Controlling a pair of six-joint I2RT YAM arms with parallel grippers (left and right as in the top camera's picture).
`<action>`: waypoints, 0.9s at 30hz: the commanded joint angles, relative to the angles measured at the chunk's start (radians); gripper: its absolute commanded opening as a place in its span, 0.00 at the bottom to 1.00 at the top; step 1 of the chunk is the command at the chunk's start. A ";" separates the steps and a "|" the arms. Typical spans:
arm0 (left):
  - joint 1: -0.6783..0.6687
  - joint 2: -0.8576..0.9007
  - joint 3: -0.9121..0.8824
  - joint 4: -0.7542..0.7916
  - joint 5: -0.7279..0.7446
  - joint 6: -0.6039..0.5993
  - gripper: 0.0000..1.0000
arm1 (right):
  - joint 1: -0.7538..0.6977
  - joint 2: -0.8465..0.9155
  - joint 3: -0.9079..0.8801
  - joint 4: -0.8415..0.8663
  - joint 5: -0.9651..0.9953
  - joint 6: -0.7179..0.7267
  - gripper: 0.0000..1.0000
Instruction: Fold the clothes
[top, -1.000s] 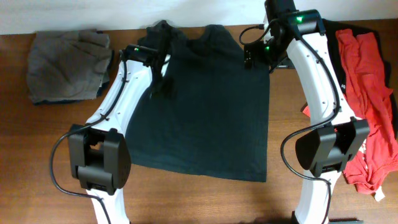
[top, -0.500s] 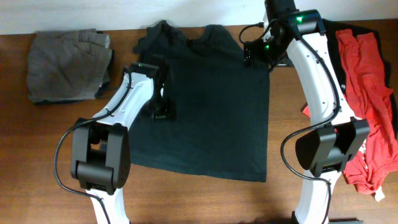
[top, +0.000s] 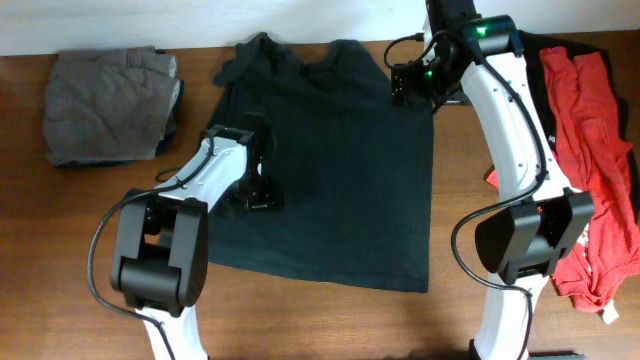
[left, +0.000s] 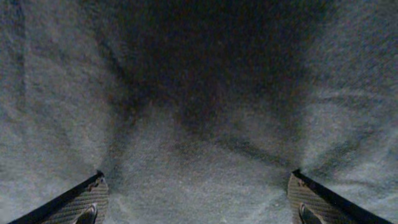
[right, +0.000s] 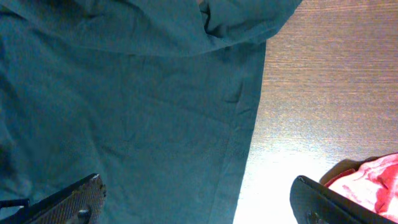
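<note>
The black shirt (top: 340, 170) lies flat in the middle of the bench (top: 330, 320), neck toward 12 o'clock. It has no fold in it yet. Its sleeve (top: 250, 55) at 11 o'clock is bunched up. At 10 o'clock sits a gray pile (top: 105, 105). It looks folded and done, but I can't be sure from up here. At 3 o'clock the red shirts (top: 590, 150) lie in a messy heap, not folded. So most of the job is left: the black shirt first, then the red ones.

My left arm bends in over the left half of the black shirt. My left fingers (top: 262, 190) point straight down, very close to the cloth. They are spread wide and hold nothing. From my left wrist I see only dark cloth between the tips.

My right arm reaches far out to 1 o'clock. My right fingers (top: 408, 85) hang over the shirt's right edge near the shoulder. They are wide open too, with nothing in them. Bare wood shows just beside that edge.
</note>
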 joint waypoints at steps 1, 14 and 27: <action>0.011 0.019 -0.119 0.077 -0.003 -0.022 0.92 | -0.003 0.000 0.001 0.000 -0.002 -0.007 0.99; 0.202 0.019 -0.297 0.217 -0.004 -0.036 0.93 | -0.003 0.000 0.001 0.000 -0.001 -0.007 0.99; 0.457 0.019 -0.325 0.229 -0.003 -0.036 0.93 | -0.003 0.002 0.001 0.038 -0.001 -0.014 0.99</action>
